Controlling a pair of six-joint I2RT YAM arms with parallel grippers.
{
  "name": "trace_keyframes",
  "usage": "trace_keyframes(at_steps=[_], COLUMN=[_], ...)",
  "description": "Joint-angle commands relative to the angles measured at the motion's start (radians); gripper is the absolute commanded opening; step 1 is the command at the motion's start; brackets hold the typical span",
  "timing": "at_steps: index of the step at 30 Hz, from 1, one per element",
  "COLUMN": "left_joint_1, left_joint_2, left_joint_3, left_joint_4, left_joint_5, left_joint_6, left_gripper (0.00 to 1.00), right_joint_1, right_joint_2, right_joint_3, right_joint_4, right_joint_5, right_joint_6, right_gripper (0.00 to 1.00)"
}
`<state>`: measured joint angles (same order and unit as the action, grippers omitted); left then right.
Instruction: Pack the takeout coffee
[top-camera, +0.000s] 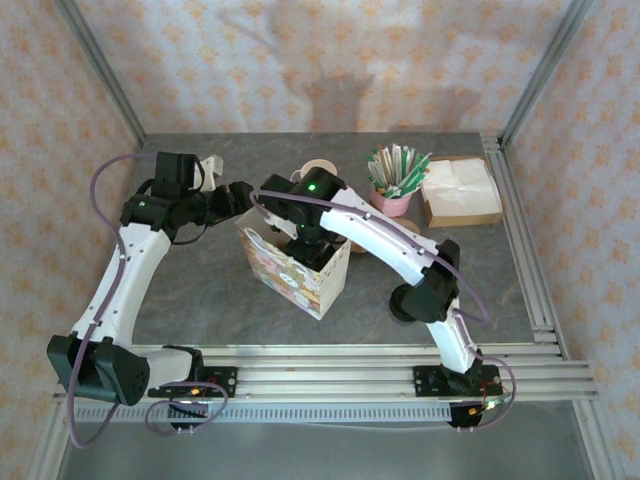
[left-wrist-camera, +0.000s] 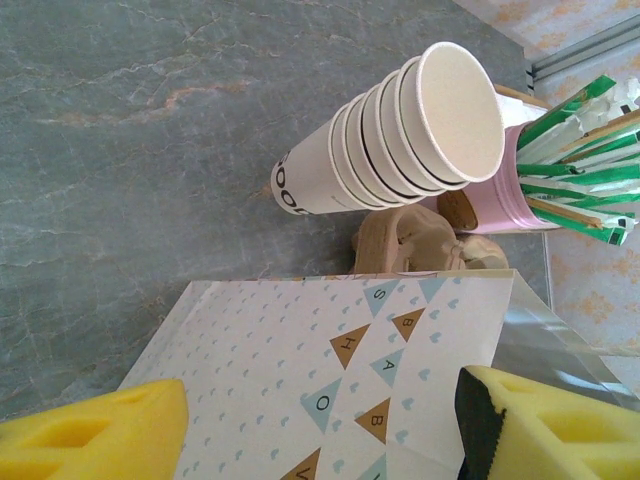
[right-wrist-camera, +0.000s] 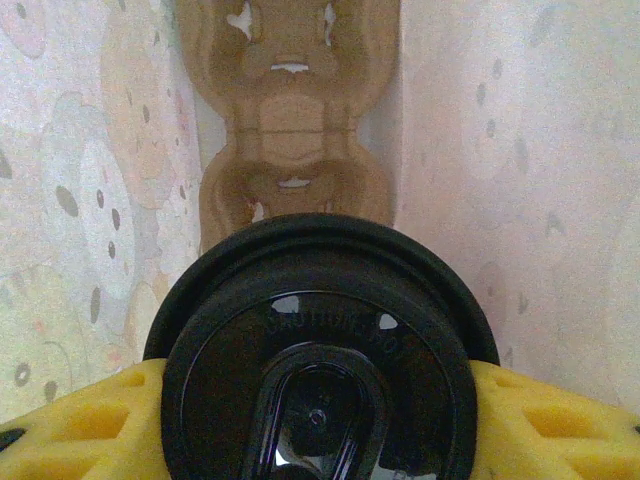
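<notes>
Looking around you, what is there? asks the visitor.

A grey marbled table under me, I say, with flowered wallpaper behind and to both sides, and metal posts in the corners. At the back stand a stack of lidless cups, a pink pot of green-wrapped sticks and a flat box of napkins. A patterned paper bag stands upright in the middle.

And the coffee?

The takeout coffee is inside that bag, between its paper walls, above a brown pulp cup carrier lying at the bottom. My right pincer reaches down through the bag's mouth and is clamped on the cup, a yellow pad pressing each side just under the black lid. Whether the cup touches the carrier, I cannot tell.

Your other arm?

My left pincer is near the bag's far left corner, jaws spread wide, the bag's top edge just beyond its yellow fingers.
</notes>
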<state>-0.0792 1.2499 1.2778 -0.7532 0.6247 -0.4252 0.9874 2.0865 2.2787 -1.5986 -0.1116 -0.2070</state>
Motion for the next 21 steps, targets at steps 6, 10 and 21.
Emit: trace_keyframes(at_steps=[6, 10, 21], left_joint_1=[-0.011, -0.014, -0.020], left_joint_2=[-0.029, -0.029, -0.037], left_joint_3=[0.026, 0.024, 0.033], left_joint_4=[-0.018, -0.017, -0.019], left_joint_5=[0.024, 0.026, 0.052], left_joint_6=[0.006, 0.005, 0.028], left_gripper=[0.73, 0.73, 0.74], right_joint_1=[0.001, 0.001, 0.000], right_joint_2=[0.014, 0.015, -0.016], right_joint_3=[-0.038, -0.048, -0.150], right_joint_4=[0.010, 0.021, 0.085], right_joint_5=[-0.018, -0.022, -0.033], right_joint_6=[-0.006, -0.005, 0.000], right_gripper=[0.43, 0.41, 0.40])
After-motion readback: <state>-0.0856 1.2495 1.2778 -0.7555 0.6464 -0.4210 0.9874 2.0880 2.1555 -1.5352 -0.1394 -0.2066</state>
